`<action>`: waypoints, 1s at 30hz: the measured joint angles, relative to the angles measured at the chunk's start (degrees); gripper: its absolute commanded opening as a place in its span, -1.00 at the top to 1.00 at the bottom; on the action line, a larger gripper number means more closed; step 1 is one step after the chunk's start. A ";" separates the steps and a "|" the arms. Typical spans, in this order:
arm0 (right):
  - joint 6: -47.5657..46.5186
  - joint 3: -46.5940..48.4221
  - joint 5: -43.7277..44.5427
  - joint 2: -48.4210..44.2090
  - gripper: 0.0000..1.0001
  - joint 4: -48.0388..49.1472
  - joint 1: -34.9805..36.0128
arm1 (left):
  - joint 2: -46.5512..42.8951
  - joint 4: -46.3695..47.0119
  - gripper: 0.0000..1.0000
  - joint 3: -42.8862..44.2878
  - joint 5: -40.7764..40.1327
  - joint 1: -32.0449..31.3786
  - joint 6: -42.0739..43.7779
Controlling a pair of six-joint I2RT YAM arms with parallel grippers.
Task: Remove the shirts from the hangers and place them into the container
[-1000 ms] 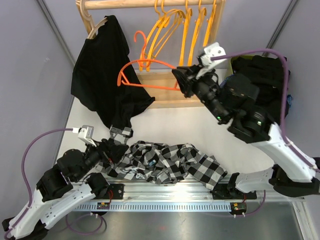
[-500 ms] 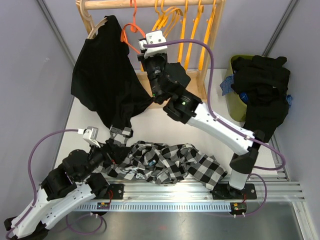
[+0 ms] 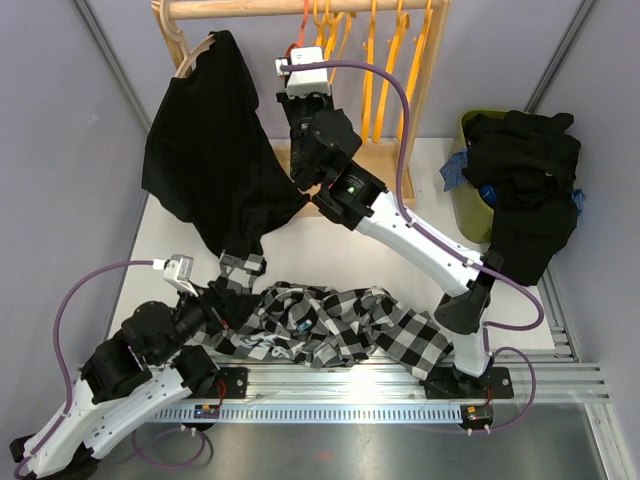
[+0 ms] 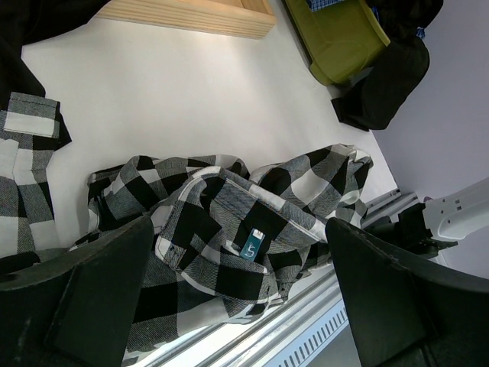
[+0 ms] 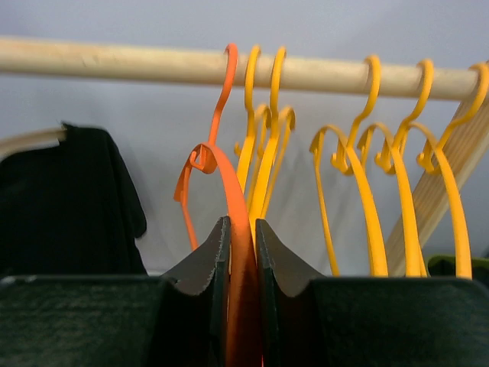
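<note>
My right gripper (image 5: 243,225) is shut on a red-orange hanger (image 5: 229,176) whose hook sits over the wooden rod (image 5: 114,63), left of several yellow-orange hangers (image 5: 367,191). From above, that gripper (image 3: 305,110) is raised under the rod. A black shirt (image 3: 205,140) hangs at the rod's left end. The checked shirt (image 3: 340,325) lies crumpled along the table's front edge. My left gripper (image 3: 232,275) stands open just above its left part, and the collar tag (image 4: 254,243) shows between the fingers. The olive-green container (image 3: 468,190) at the right holds black shirts (image 3: 525,170) that spill over its rim.
The rack's pale wooden base (image 4: 191,15) stands on the table behind the checked shirt. Grey walls close in on both sides. A metal rail (image 3: 340,385) runs along the near edge between the arm bases.
The right arm swung left and across to the rod, carrying the red-orange hanger, whose hook now sits over the rod. The left arm stayed still.
</note>
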 measured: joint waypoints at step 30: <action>23.98 -31.93 -15.85 -32.57 -0.99 -28.13 -0.92 | 3.30 1.73 -0.98 3.34 -0.24 0.00 1.29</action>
